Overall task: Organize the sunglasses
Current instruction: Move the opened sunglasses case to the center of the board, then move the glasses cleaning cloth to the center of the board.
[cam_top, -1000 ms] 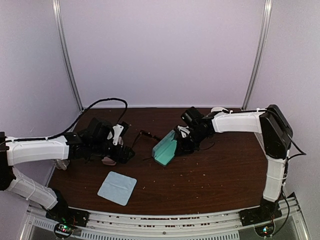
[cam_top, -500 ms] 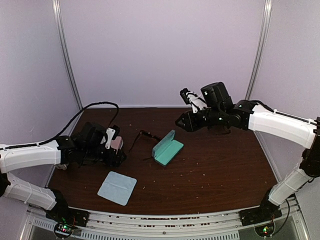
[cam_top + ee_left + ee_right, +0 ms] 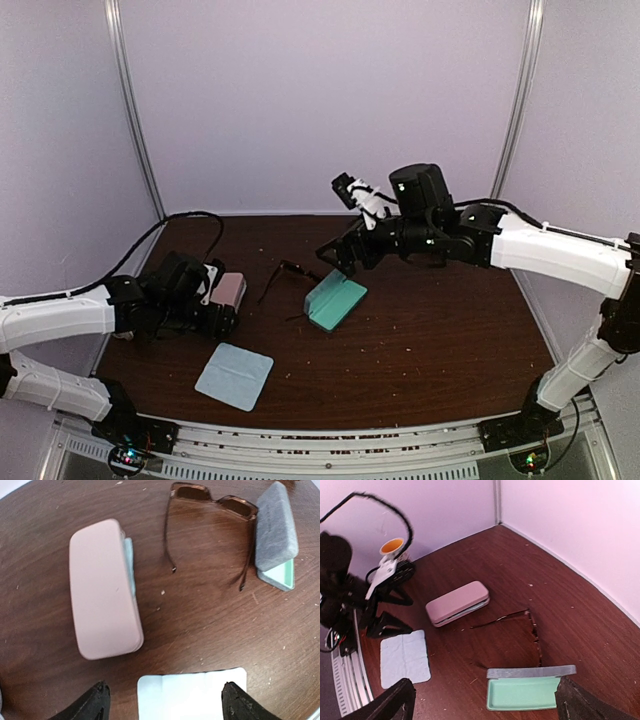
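The brown sunglasses [image 3: 237,506] lie unfolded on the table [image 3: 200,610], between the pink case [image 3: 102,590] and the open grey-blue case [image 3: 275,530]. The left gripper [image 3: 165,702] is wide open and empty, with the sunglasses out in front of it. The right gripper [image 3: 487,705] hangs high above them, wide open too, holding nothing.

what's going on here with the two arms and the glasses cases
Neither arm is holding anything. The left claw hangs open low over a blue cloth, beside a closed pink case with a light-blue edge peeking out of its side. The right claw is open and raised above the table, near an open grey case with a mint lining. One pair of brown sunglasses lies unfolded between the two cases, not yet put away.
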Motion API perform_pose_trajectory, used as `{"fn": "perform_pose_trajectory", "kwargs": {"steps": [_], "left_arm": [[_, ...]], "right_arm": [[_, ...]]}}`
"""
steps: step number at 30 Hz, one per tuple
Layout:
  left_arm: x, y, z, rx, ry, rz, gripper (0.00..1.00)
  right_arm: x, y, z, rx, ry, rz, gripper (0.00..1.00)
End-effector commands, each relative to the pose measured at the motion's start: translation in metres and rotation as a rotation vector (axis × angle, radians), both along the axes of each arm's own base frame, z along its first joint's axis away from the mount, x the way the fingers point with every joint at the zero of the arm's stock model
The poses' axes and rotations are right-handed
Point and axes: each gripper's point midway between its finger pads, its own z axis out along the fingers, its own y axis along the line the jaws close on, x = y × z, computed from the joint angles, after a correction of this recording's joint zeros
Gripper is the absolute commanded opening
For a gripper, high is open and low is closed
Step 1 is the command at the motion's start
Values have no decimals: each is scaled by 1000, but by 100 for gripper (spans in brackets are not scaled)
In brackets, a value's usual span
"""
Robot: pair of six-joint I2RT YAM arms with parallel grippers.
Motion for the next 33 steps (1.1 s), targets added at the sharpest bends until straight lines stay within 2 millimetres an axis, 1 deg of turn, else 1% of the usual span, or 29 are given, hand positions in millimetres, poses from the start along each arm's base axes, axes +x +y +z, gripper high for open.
{"fn": "perform_pose_trajectory", "kwargs": {"steps": [1, 3, 7, 11, 14, 18, 19, 23, 24, 28, 31, 33], "left_arm": [[-7, 27, -11, 14, 41, 129, 79], [-9, 34, -15, 10, 53, 161, 78], [-11, 45, -20, 11, 66, 217, 77], [-11, 55, -26, 12, 81, 262, 74], [-9, 58, -28, 2, 79, 279, 73], [-9, 62, -30, -3, 78, 289, 72], [-9, 62, -31, -7, 77, 290, 72], [-8, 68, -35, -8, 83, 306, 70], [-8, 70, -36, -11, 84, 310, 70], [-6, 74, -35, -28, 75, 325, 68], [-5, 80, -37, -34, 76, 351, 67], [-4, 84, -39, -36, 75, 370, 66]], "right_arm": [[-51, 42, -33, -109, -89, 259, 99], [-70, 59, -56, -183, -93, 340, 97], [-97, 83, -93, -266, -56, 427, 89], [-122, 103, -121, -326, -34, 486, 81], [-132, 113, -139, -351, 7, 503, 76], [-134, 121, -158, -379, 60, 510, 67], [-138, 122, -162, -387, 67, 521, 65], [-163, 123, -178, -438, 56, 619, 64], [-167, 123, -181, -450, 49, 635, 64], [-172, 125, -192, -482, 28, 661, 63], [-178, 134, -194, -470, -12, 691, 63], [-185, 140, -198, -476, -40, 724, 62]]}}
